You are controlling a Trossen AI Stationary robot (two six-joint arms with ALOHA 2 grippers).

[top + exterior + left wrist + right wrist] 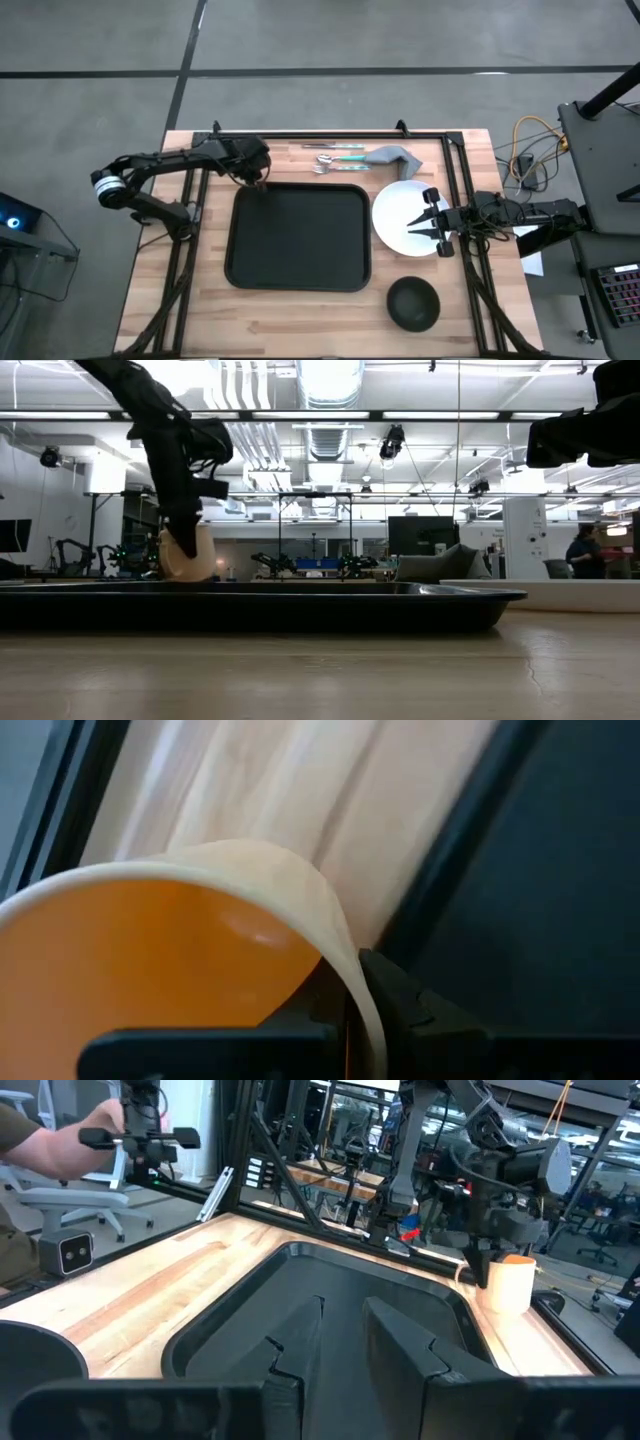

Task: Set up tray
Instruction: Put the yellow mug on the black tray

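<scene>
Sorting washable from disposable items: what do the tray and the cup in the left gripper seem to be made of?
The tray looks like matte black molded plastic: even dull surface, rounded corners, low rim. The cup looks like smooth plastic, tan outside and orange inside; its rim stays round where the shut left gripper pinches it. Neither is certain.

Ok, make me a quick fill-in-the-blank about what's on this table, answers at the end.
1. The left gripper is shut on the rim of a ____ cup.
2. The round white plate lies on the tray's ____ side.
3. The small dark bowl sits on the ____, off the tray.

Answers: plastic; right; table
</scene>
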